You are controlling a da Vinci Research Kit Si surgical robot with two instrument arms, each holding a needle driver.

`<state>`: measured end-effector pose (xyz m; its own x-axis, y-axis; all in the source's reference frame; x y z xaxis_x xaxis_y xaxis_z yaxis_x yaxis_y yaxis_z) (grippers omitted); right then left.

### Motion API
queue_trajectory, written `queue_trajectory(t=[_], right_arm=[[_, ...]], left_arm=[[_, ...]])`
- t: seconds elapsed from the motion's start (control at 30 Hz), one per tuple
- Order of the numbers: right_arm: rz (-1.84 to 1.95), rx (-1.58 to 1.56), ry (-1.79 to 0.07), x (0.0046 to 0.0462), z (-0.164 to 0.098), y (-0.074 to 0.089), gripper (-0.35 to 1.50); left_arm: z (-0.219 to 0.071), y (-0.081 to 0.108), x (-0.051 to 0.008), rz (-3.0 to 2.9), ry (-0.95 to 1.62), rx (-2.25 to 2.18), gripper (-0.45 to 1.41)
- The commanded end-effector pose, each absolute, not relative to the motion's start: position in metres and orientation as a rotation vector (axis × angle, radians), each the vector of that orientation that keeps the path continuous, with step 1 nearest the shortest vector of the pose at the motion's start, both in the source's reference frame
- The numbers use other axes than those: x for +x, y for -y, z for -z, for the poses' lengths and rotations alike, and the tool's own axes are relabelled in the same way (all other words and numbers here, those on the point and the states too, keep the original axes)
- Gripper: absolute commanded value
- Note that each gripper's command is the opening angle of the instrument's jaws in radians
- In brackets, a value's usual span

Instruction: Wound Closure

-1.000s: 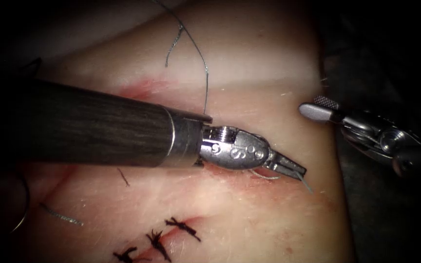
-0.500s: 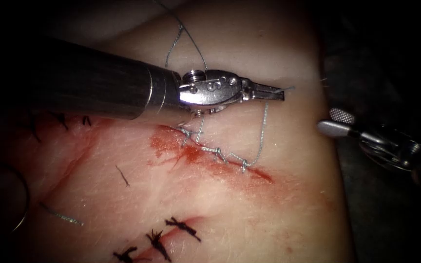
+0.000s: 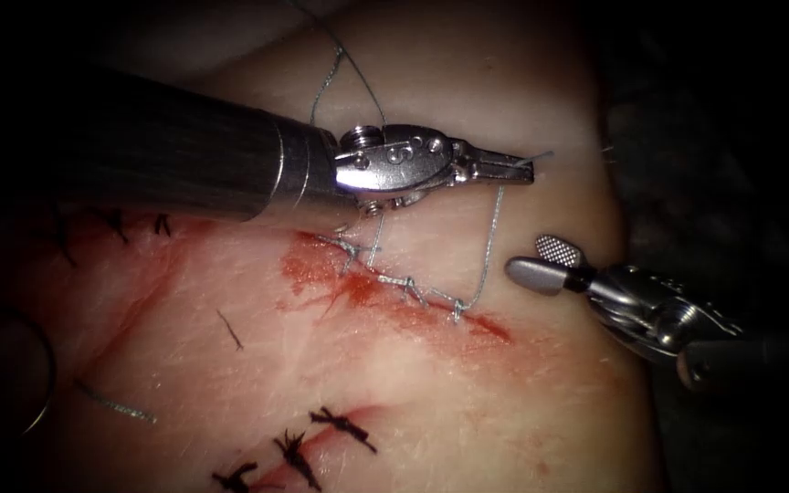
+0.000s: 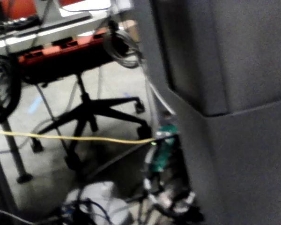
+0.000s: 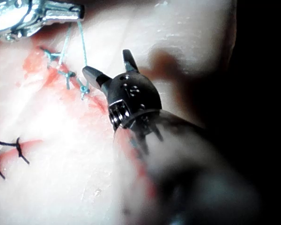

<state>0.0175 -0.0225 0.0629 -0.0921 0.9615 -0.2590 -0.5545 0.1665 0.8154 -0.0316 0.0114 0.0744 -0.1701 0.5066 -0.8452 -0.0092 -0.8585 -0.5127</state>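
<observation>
My left tool (image 3: 509,169) hangs above the right end of the cut (image 3: 394,297), its jaws shut on the end of a pale thread (image 3: 493,228). That thread runs down to the last knot (image 3: 457,312) on the cut. Right of the strand my right tool (image 3: 541,262) is open and holds nothing. In the right wrist view the right tool (image 5: 107,63) is spread beside the knot (image 5: 84,89), and the left tool (image 5: 37,14) holds the thread (image 5: 82,47). A thin curved arc (image 3: 47,374), apparently the needle, lies on the tissue far left, held by neither tool.
Red fluid (image 3: 321,274) stains the tissue around the stitched cut. Dark older stitches (image 3: 340,424) close a second cut near the front. A cut thread end (image 3: 111,402) lies front left. A loose dark strand (image 3: 358,82) loops behind the left tool.
The left tool rose from the cut's right end with the thread end, drawing the strand up from the knot. The right tool then moved left and down towards that strand, jaws still open.
</observation>
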Motion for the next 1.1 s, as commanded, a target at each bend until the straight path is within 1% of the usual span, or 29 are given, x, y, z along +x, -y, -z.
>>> queue_trajectory(t=[0.03,0.43,1.1], right_arm=[[-1.382,0.548,-0.985,0.0188,-0.0631,0.0229,1.47],[-1.372,0.594,-0.986,0.0214,-0.0631,0.0238,1.47],[-1.364,0.585,-1.010,0.0255,-0.0662,0.0234,1.47]], left_arm=[[-0.0750,-0.0114,-0.0320,-2.092,0.569,-1.757,-0.45],[-0.0749,-0.0115,-0.0320,-2.091,0.577,-1.759,-0.45],[-0.0742,-0.0116,-0.0322,-2.075,0.590,-1.773,-0.45]])
